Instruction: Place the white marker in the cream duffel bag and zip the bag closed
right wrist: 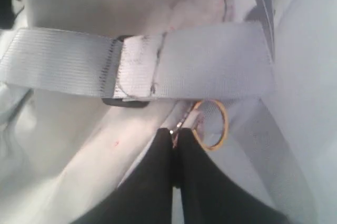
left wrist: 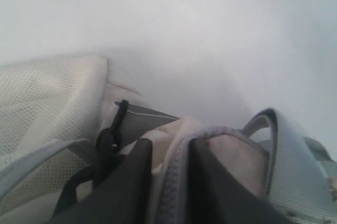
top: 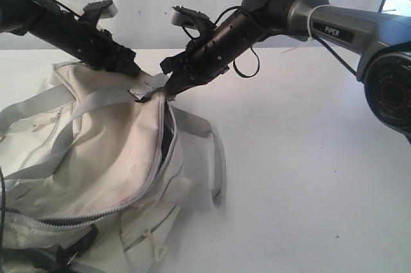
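Note:
The cream duffel bag (top: 96,151) lies on the left of the white table, its main zipper (top: 157,164) mostly shut, with a short dark gap near the top end. My left gripper (top: 131,69) is shut on the bag's rim at that end; cream fabric and grey zipper tape (left wrist: 171,192) sit pinched between its dark fingers (left wrist: 131,182). My right gripper (top: 168,90) is shut on the small metal zipper pull (right wrist: 176,128) beside an orange ring (right wrist: 213,124), just under a grey webbing strap (right wrist: 158,66). The white marker is out of view.
A grey webbing handle (top: 215,157) loops off the bag's right side onto the white table (top: 308,176). A side pocket with its own zipper (top: 144,237) hangs at the front. A black buckle (left wrist: 108,139) sits by the left gripper.

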Robot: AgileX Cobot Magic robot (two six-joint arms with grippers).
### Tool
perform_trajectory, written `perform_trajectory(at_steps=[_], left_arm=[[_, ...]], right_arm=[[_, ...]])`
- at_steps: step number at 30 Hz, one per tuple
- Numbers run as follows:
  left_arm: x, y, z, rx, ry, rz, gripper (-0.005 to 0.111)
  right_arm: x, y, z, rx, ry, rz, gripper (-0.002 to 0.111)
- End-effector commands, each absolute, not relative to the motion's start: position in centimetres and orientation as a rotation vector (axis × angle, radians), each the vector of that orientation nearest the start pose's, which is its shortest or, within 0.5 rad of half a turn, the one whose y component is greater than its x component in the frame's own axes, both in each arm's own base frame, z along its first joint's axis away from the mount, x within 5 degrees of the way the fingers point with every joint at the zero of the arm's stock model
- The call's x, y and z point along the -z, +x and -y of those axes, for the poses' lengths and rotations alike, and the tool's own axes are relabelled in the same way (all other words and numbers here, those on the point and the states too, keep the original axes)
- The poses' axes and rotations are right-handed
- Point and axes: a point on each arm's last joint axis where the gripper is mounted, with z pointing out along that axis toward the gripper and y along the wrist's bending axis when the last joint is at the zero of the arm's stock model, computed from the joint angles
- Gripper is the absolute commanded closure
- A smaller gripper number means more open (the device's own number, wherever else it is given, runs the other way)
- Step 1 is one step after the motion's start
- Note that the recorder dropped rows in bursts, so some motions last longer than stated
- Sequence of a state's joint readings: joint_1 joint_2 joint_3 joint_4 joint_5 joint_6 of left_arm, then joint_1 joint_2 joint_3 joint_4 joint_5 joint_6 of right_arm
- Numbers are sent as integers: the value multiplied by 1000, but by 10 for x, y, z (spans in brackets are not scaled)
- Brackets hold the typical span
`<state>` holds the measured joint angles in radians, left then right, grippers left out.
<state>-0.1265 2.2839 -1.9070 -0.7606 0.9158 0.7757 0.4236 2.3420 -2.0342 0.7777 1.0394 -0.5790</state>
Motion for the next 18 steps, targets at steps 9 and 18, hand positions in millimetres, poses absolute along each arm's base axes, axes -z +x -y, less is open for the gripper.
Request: perform_trajectory(at_steps=[9,18], left_arm=[[-226,507,75,731,283,-2401,106],[-227,518,48,744,-173,-2391,106]], right_arm=[[-209,439,-257,-1062,-606,-2599,108],[-228,426,-253,-1091,-688,-2642,108]])
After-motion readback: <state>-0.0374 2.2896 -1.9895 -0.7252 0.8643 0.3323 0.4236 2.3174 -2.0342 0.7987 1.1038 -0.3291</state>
